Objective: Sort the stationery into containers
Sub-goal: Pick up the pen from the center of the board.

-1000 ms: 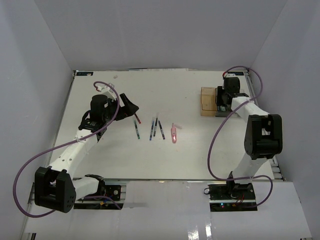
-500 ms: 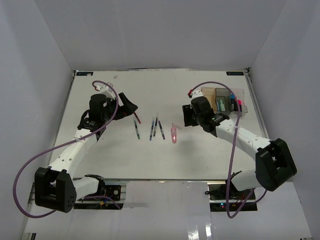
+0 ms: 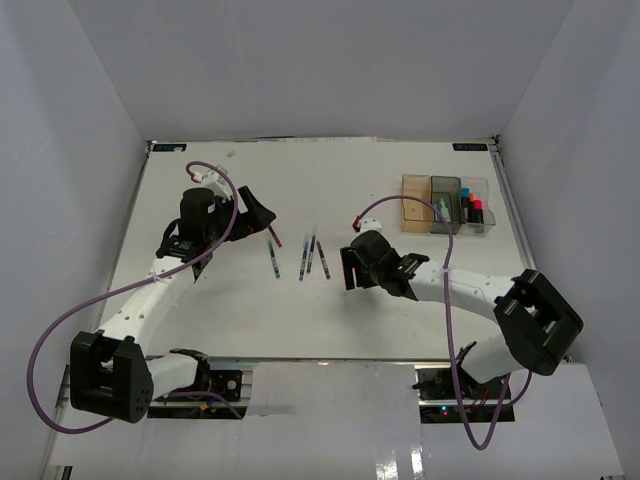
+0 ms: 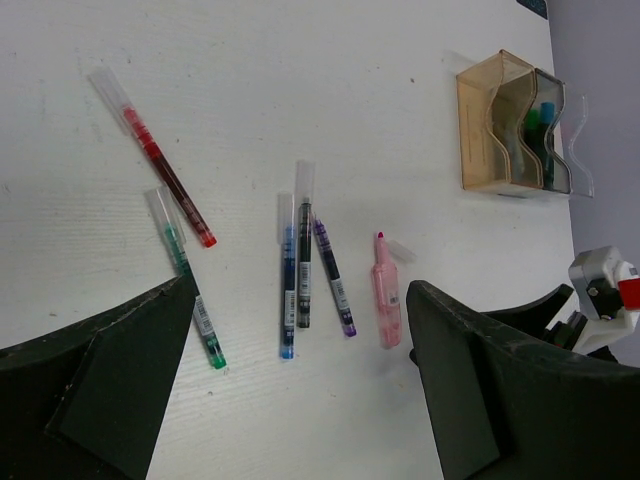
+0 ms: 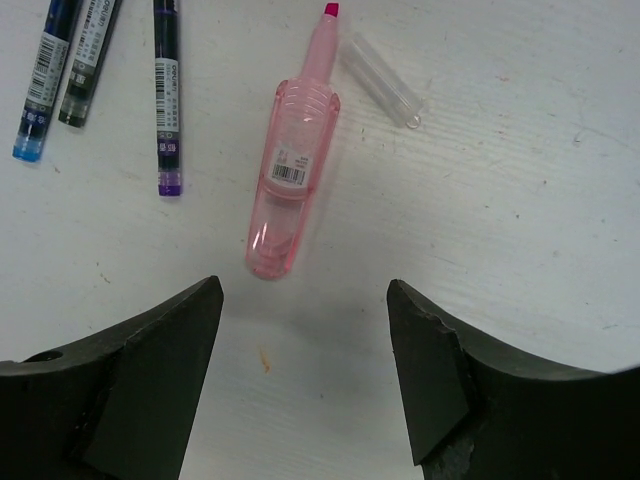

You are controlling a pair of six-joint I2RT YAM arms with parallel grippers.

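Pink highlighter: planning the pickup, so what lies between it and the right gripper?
In the right wrist view, only bare table separates the right gripper from the pink highlighter.

In the top view the right gripper (image 3: 350, 266) hides the pink marker (image 5: 290, 195).

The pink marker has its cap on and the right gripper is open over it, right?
No. The pink marker is uncapped: its clear cap lies beside its tip, as the right wrist view shows. The right gripper is open over it.
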